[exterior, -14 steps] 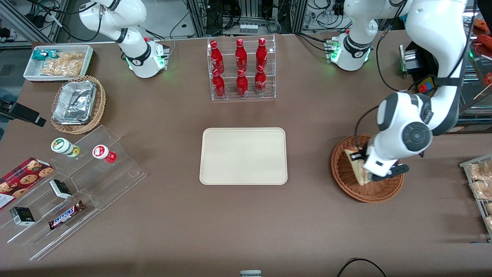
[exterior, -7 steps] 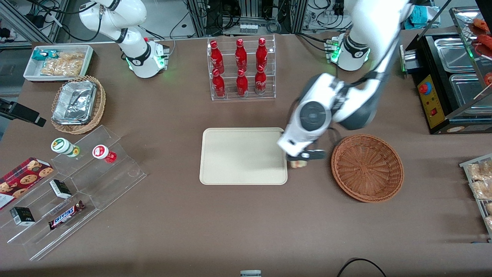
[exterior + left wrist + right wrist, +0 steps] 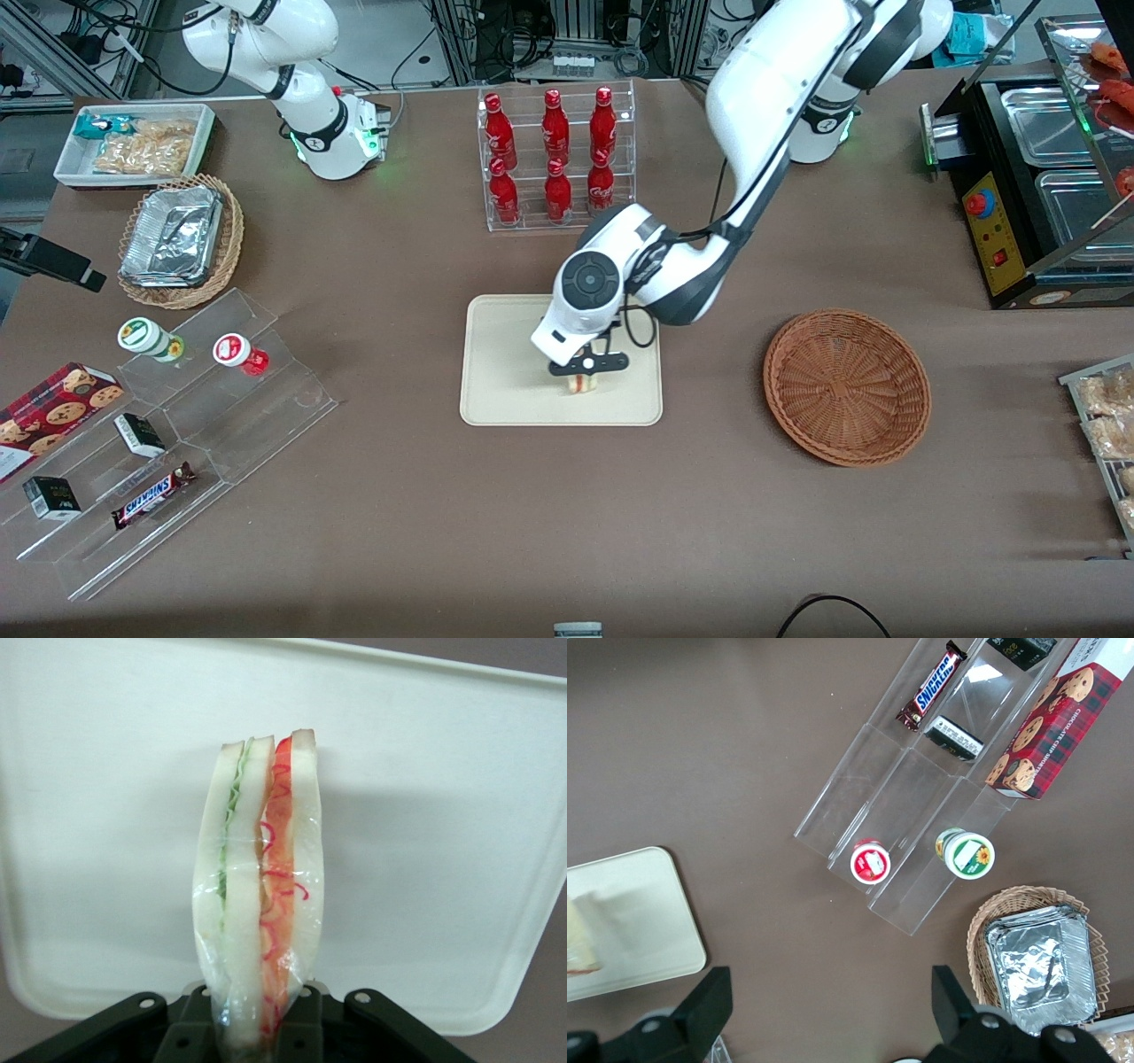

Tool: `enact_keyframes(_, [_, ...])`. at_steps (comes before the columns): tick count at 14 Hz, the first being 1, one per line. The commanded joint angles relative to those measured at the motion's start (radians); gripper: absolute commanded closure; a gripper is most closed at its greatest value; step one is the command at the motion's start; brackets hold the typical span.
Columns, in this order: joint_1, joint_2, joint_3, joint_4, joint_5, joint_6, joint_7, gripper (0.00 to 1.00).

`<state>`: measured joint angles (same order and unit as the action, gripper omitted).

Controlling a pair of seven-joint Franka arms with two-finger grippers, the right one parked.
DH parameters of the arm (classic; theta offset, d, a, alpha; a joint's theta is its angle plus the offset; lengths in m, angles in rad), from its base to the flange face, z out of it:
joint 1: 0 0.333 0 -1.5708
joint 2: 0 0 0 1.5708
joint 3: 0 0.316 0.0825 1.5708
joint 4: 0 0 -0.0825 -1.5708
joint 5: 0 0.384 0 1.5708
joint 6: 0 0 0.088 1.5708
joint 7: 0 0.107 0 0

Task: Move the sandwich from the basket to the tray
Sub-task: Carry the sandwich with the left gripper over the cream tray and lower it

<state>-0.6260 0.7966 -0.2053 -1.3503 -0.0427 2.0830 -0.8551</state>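
Gripping the sandwich [image 3: 260, 904] at its upper end, the gripper [image 3: 582, 372] was positioned over the tray [image 3: 505, 354], its two fingers closed against the outer bread slices. The wrapped wedge was held on edge, green filling beside one slice and red-orange filling beside the other. Whether it touched the tray could not be determined. The basket [image 3: 847, 386] stood on the bench [image 3: 567, 532] toward the working arm's end, well apart.

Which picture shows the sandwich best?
The left wrist view: the sandwich stands in the middle of it, its bread and red and green filling plain, gripper shut on it over the tray. The front view shows a sliver under the arm; the right wrist view, a blurred edge.
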Motion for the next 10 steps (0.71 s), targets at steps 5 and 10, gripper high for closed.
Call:
enact_keyframes(5, [-0.040, 0.021, 0.017, 0.037, 0.186, -0.021, -0.018, 0.00])
enact_keyframes(10, [0.058, -0.172, 0.020, 0.053, 0.179, -0.242, -0.005, 0.00])
